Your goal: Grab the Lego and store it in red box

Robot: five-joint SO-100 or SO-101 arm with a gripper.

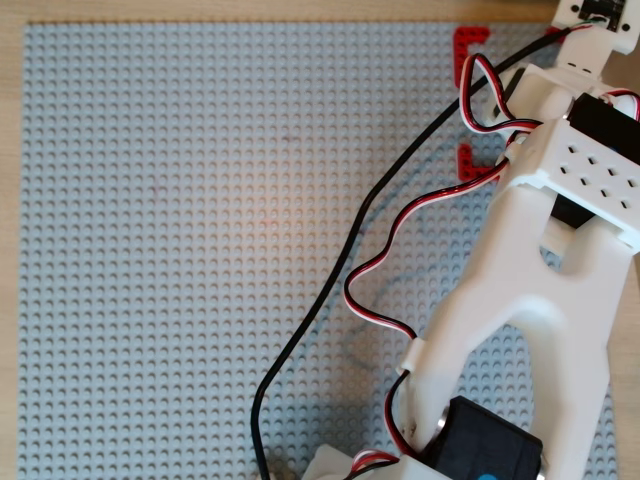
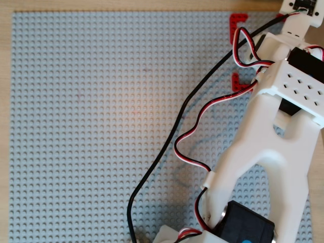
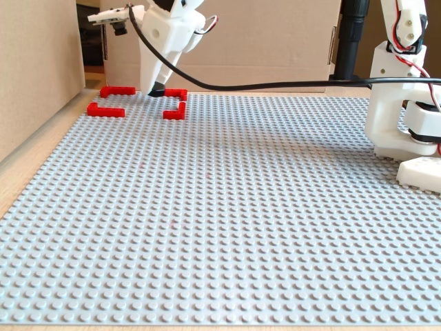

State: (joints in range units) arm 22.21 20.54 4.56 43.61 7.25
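Note:
In the fixed view my gripper (image 3: 157, 88) points down over the red box (image 3: 105, 110), a square of red L-shaped brackets at the far left of the grey baseplate (image 3: 241, 207). A small dark piece, the Lego (image 3: 158, 92), shows pinched at the fingertips, a little above the plate inside the box's far side. The jaws look shut on it. In both overhead views the white arm (image 1: 560, 250) covers the gripper tips and the Lego. Only two red brackets (image 1: 468, 40) (image 2: 238, 83) show beside it.
Cardboard walls stand at the left (image 3: 34, 69) and behind the plate (image 3: 275, 41). The arm's base (image 3: 406, 124) stands at the right edge. A black cable (image 3: 275, 86) hangs across the back. Wires (image 1: 370, 280) trail over the plate in both overhead views.

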